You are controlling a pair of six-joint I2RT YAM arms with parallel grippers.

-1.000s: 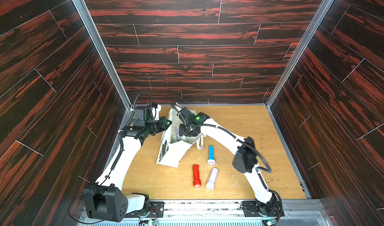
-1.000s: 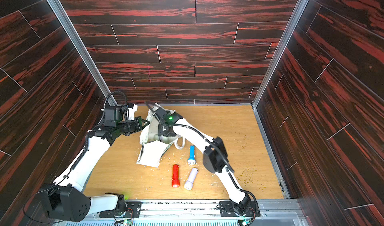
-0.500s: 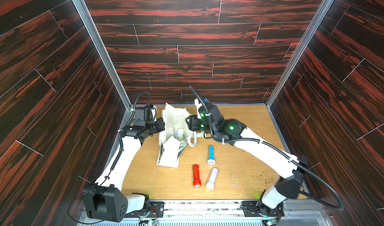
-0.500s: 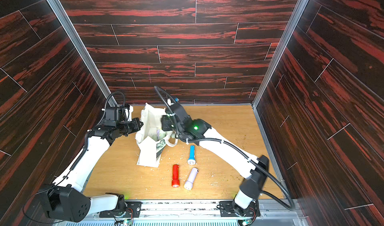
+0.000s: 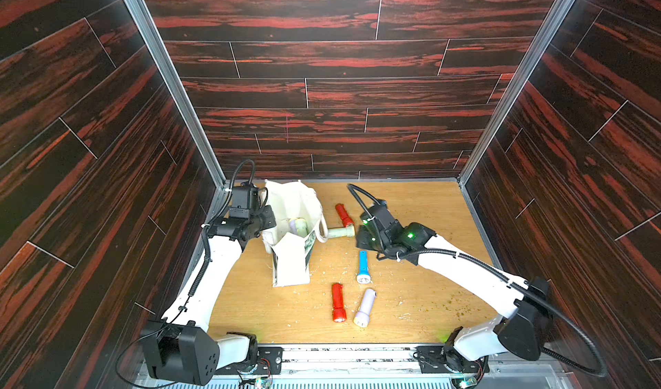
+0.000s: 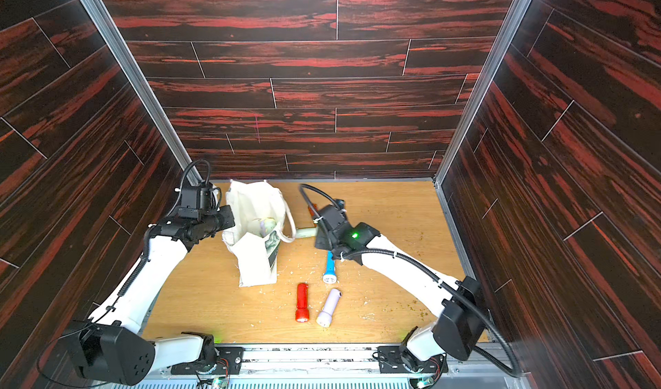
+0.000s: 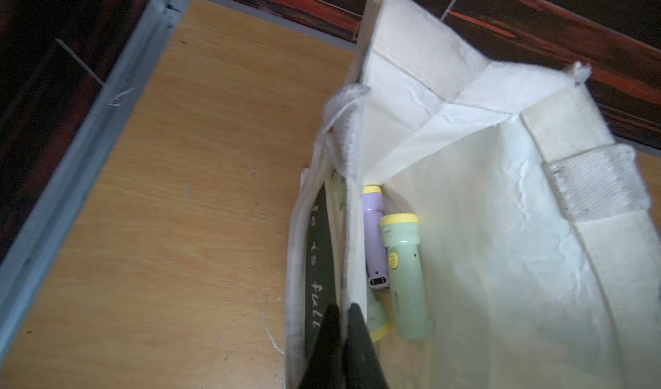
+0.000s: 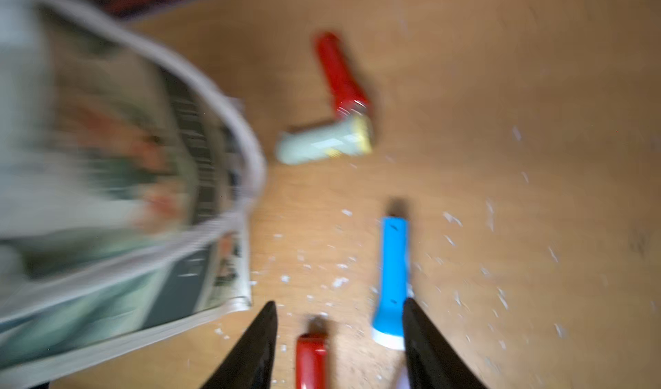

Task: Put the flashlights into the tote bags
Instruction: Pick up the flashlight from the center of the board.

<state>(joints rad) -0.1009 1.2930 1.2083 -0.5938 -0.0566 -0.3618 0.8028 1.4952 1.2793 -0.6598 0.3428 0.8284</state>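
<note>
Tote bag point(image 5: 291, 267) held open on the worktop point(image 5: 422, 308), five flashlights point(image 5: 337, 302) lying outside it.
Left jaws pinch the bag's rim; right jaws stand apart near the blue flashlight point(image 5: 362, 266). A lilac flashlight point(image 7: 373, 240) and a mint flashlight point(image 7: 404, 272) lie inside the bag.

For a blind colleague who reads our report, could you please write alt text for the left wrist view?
The left claw, shut, pinches the rim of an open cream tote bag on a wooden table. Inside lie a lilac flashlight and a mint flashlight side by side; a third flashlight is mostly hidden.
</note>
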